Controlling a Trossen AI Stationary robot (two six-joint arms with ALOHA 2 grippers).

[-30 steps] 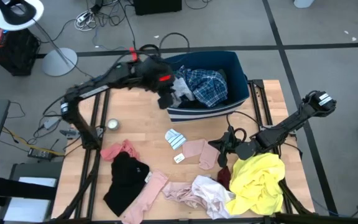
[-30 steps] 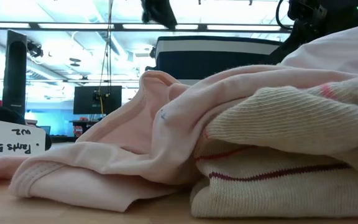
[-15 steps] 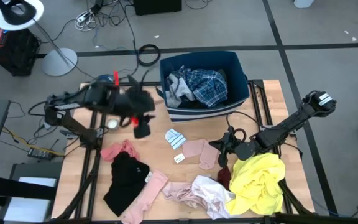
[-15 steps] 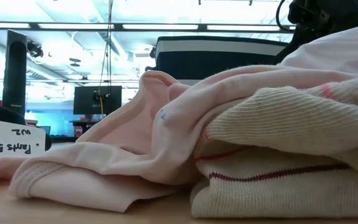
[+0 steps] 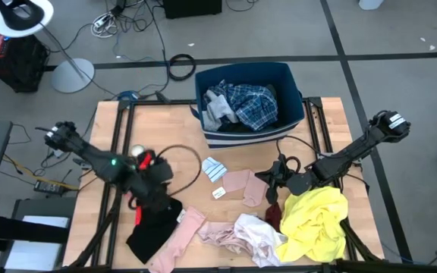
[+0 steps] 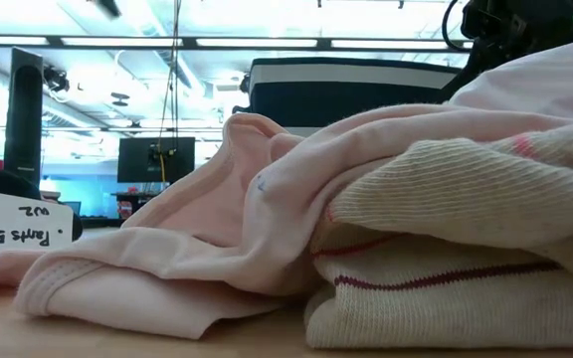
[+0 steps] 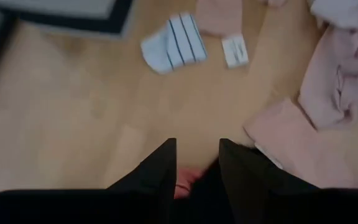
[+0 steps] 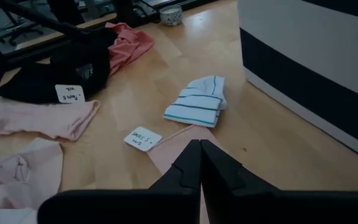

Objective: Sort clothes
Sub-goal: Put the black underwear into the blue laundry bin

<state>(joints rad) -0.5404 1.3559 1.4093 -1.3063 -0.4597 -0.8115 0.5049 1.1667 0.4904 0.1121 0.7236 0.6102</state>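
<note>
My left gripper (image 5: 155,191) is open over the table's near left part, well above a salmon red garment (image 7: 186,180) that shows between its fingers. A black garment (image 5: 152,226) lies right beside it. My right gripper (image 8: 199,154) is shut and low over a small pink piece (image 5: 241,186) at the table's middle right. A yellow garment (image 5: 317,220), a maroon one (image 5: 274,214), a whitish one (image 5: 253,235) and a pale pink one (image 5: 177,239) lie along the near edge. A striped white piece (image 5: 215,168) lies mid-table. My right gripper's shut fingertips (image 8: 197,149) stand over the edge of the pink piece (image 8: 169,148), slanting down from the table's right. I cannot tell whether they touch it. My left gripper touches nothing that I can see.
The navy bin (image 5: 293,91) stands at the far middle and holds a blue plaid garment (image 5: 253,102) and a grey one (image 5: 217,110). A small white cup (image 5: 136,152) stands at the left. Paper tags (image 5: 218,192) lie among the clothes. Bare wood lies between the bin and the clothes.
My left gripper has swung from the bin's left rim toward the table's near left and down, ending over the salmon and black garments. The grey garment it was beside now lies in the bin.
</note>
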